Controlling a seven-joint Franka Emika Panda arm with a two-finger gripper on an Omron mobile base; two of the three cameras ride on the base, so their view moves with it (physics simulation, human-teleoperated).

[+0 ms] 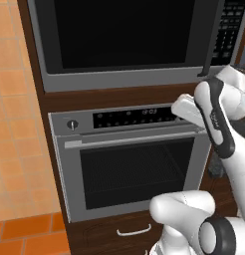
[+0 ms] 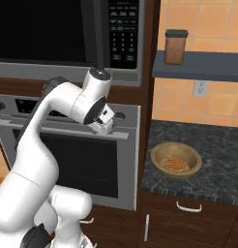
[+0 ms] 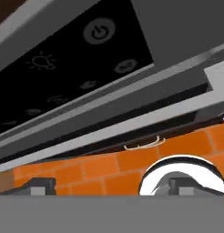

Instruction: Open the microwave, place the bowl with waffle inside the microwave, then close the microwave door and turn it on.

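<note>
The microwave [image 1: 119, 74] fills the top of both base views; its black glass door [image 1: 119, 35] is shut. A dark vertical bar handle [image 2: 98, 34] runs beside the keypad [image 2: 123, 31]. The tan bowl [image 2: 176, 154], a waffle [image 2: 175, 164] lying in it, rests on the dark counter [image 2: 217, 164] right of the oven, apart from the arm. My gripper [image 2: 105, 127] hangs below the microwave, close against the right end of the oven's control panel [image 3: 63, 77]. Its fingertips [image 3: 38, 185] stand wide open, holding nothing.
The grey oven [image 1: 129, 169] with its horizontal bar handle [image 1: 134, 138] sits under the microwave. A brown jar [image 2: 175, 47] stands on a shelf above the counter. Drawers with white handles [image 1: 133, 231] lie below, over an orange tile floor [image 3: 86, 170].
</note>
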